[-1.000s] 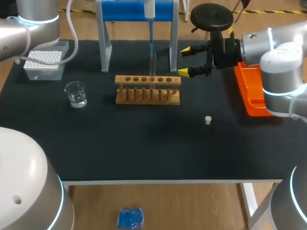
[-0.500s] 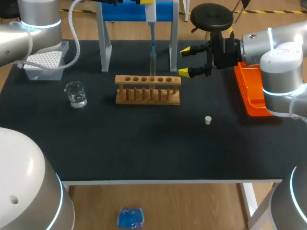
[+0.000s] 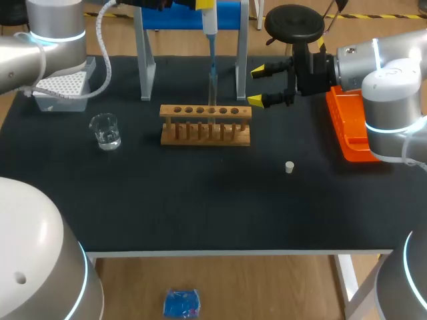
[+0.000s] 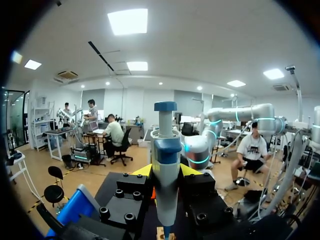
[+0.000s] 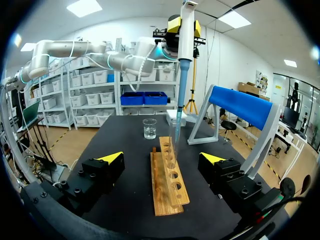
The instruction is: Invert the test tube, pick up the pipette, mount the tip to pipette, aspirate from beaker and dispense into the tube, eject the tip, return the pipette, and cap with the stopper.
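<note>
Head view: on the table (image 3: 200, 200), a wooden rack (image 3: 205, 124) holds a faint test tube (image 3: 213, 92). At its 12 o'clock, the left gripper (image 4: 165, 170), mostly cut off, clamps the pipette (image 3: 209, 27) between its fingers. At 2 o'clock, the right gripper (image 3: 257, 85) has its fingers spread wide and empty. The beaker (image 3: 105, 131) is at 9 o'clock and the stopper (image 3: 289, 167) at 4.

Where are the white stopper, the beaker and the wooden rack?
stopper (image 3: 289, 167), head view, its side.
beaker (image 3: 105, 131), head view, glass wall.
wooden rack (image 3: 205, 139), head view, bottom rail.
</note>
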`<state>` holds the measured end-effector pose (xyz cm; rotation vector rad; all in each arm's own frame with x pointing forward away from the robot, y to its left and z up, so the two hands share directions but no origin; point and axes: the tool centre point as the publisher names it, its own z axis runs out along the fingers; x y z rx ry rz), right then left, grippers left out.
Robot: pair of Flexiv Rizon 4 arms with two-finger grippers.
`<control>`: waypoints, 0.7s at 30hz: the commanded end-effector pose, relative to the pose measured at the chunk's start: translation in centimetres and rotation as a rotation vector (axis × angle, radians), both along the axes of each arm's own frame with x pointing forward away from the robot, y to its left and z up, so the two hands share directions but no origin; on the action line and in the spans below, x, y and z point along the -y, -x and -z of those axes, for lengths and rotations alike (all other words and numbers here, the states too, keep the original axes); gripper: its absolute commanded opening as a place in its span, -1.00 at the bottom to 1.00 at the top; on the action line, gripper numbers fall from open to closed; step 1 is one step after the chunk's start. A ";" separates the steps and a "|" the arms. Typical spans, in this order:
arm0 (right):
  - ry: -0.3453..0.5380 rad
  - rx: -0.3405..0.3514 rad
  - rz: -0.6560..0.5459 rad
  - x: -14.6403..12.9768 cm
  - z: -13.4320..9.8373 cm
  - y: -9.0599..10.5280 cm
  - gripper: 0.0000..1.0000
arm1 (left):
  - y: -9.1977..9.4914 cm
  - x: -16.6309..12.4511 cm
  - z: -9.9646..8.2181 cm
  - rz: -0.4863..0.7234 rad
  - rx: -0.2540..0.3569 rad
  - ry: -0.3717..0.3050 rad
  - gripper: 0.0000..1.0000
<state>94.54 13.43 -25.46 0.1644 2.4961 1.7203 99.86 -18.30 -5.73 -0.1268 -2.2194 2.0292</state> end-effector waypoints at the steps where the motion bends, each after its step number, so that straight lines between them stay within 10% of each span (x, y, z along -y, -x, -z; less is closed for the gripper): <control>1: 0.001 0.000 0.000 0.0 0.0 0.0 1.00 | 0.2 0.1 -0.1 -0.008 0.001 -0.006 -1.00; 21: 0.001 0.000 0.000 0.0 0.0 0.0 1.00 | 0.4 0.3 0.5 -0.012 0.006 -0.020 -1.00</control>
